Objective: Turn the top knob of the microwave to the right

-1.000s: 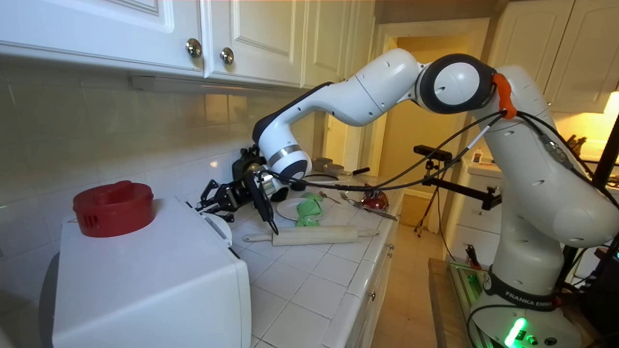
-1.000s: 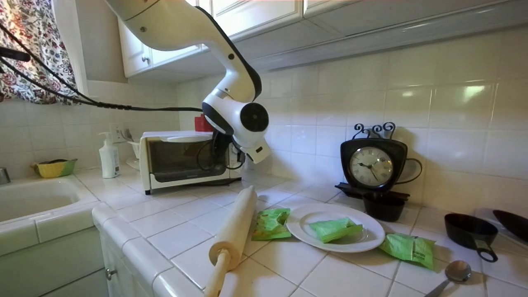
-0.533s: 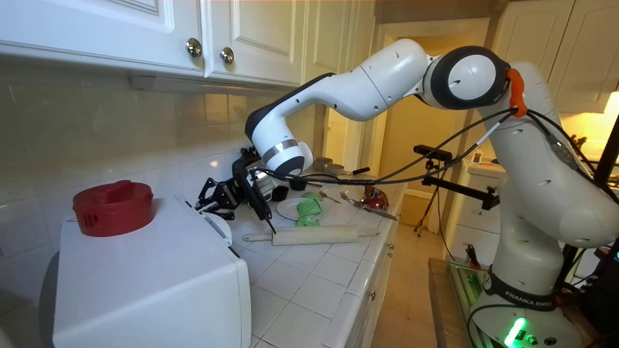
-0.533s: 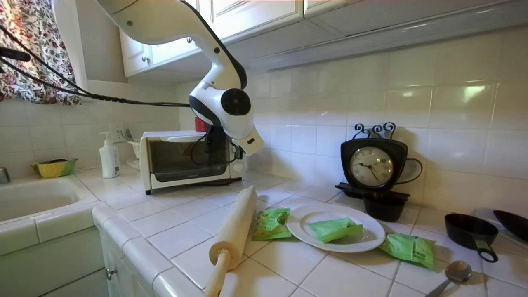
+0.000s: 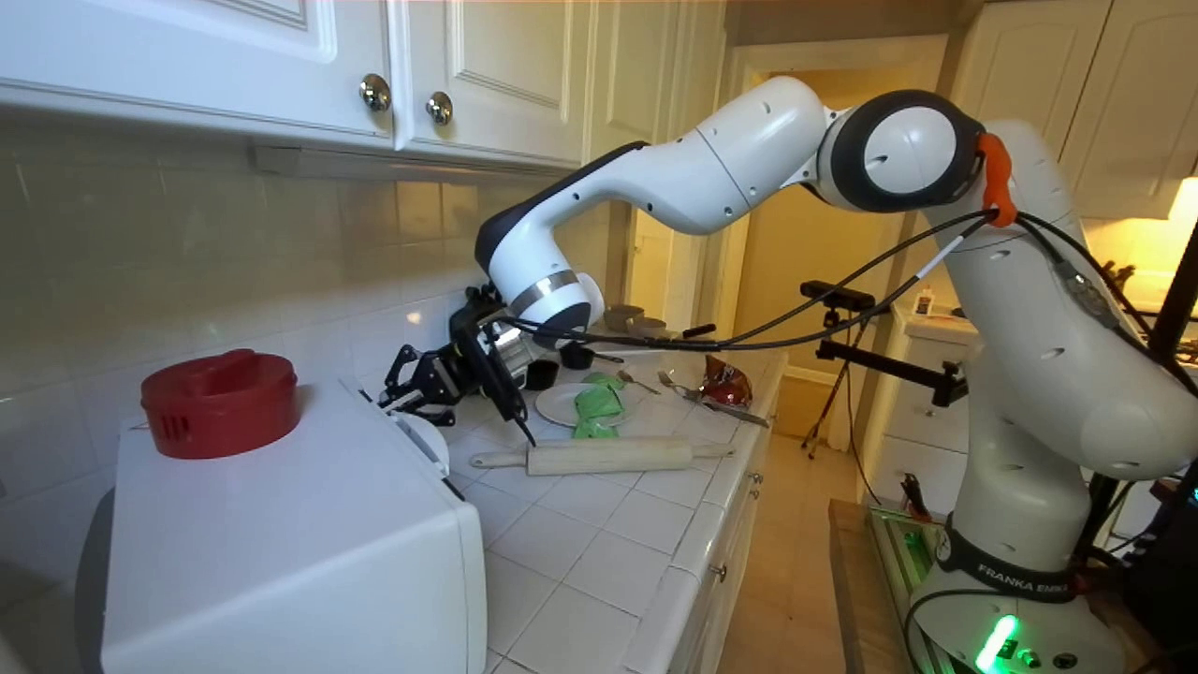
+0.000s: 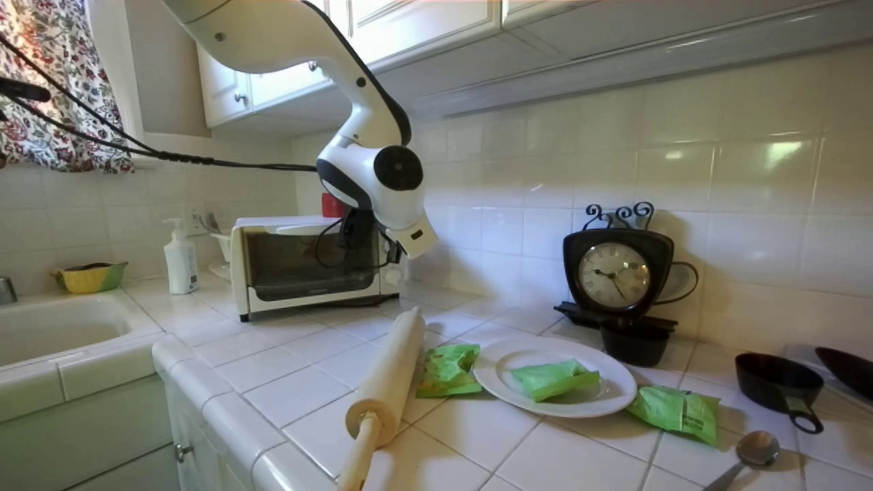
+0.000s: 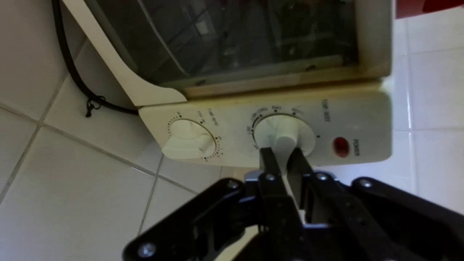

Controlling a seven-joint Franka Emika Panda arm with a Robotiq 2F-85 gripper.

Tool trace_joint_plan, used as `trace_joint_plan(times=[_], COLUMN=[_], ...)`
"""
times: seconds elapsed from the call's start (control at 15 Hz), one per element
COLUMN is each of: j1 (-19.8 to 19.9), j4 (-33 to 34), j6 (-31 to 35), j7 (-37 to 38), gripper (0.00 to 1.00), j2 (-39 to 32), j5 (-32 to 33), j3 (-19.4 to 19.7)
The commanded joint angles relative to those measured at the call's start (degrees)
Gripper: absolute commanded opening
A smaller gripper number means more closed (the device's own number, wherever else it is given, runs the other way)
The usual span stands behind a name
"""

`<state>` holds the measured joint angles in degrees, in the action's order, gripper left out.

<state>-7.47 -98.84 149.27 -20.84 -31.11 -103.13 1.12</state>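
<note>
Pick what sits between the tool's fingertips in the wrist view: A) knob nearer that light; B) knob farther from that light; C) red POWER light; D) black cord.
A: the nearer knob has its ridge flanked by both fingertips of the tool, while the farther knob and the red POWER light stand clear of them.

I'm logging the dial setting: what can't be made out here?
Wrist view: lettering around the top knob, small and blurred.
Wrist view: part of that knob, behind gripper fingers.
In an exterior view: front face of the toaster oven, turned away.
Wrist view: its inside, behind dark glass.
In an exterior view: end of the spoon, cut by the bottom edge.
</note>
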Motion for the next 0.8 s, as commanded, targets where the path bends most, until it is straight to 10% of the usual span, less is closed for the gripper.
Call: trace_joint_plan(times=[0.0, 0.73], j1=[2.5, 9.2], j4=[-3.8, -8.8], j6=[-6.9, -29.0], j7=[2.4, 10.7], gripper=[0.03, 0.03], j2=[1.6, 3.0], j5=[2.0, 3.3], j3=[-1.4, -0.6])
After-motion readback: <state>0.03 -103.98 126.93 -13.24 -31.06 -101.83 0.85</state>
